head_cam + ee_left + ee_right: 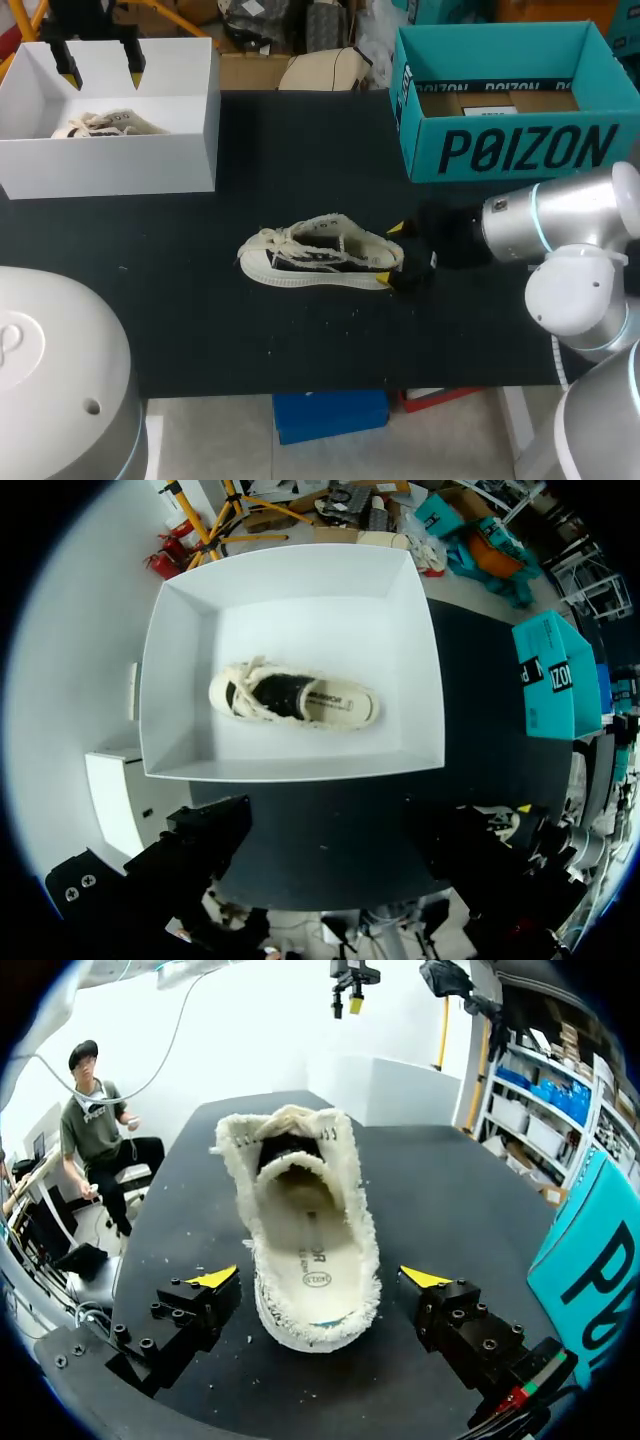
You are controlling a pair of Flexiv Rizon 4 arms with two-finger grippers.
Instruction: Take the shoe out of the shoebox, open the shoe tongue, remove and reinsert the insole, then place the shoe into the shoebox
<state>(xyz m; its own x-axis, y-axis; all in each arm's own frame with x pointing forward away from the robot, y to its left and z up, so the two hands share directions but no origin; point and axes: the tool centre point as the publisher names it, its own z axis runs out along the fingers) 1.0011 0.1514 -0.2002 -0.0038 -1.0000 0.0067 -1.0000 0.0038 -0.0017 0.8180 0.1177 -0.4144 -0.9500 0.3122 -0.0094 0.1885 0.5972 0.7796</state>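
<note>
Black cloth covers the table [200,320], which carries everything here. A white shoebox [110,165] sits at its far left corner, open at the top, with a second shoe [295,695] lying inside. A teal box [500,150] stands at the far right corner. My right arm [560,215] comes in low from the right edge.

The shoe [320,255] for the task is out of the box and rests on its sole near the middle of the table. Its long axis runs left to right, with the toe toward the left edge and the heel toward the right edge. The heel faces the right gripper [390,253] head-on. That gripper's fingers are spread wide, one on either side of the heel, and neither appears to touch it, so nothing is grasped. The right wrist view looks straight down the shoe's opening from behind, with the insole [315,1255] showing inside.

The left gripper [101,65] hangs above the white shoebox, well apart from the shoe on the table. Its tips are parted and hold nothing.

The right arm is much the nearer. The heel lies just ahead of its fingers, in line with them. A grasp there would likely steady the shoe for work on the tongue.
</note>
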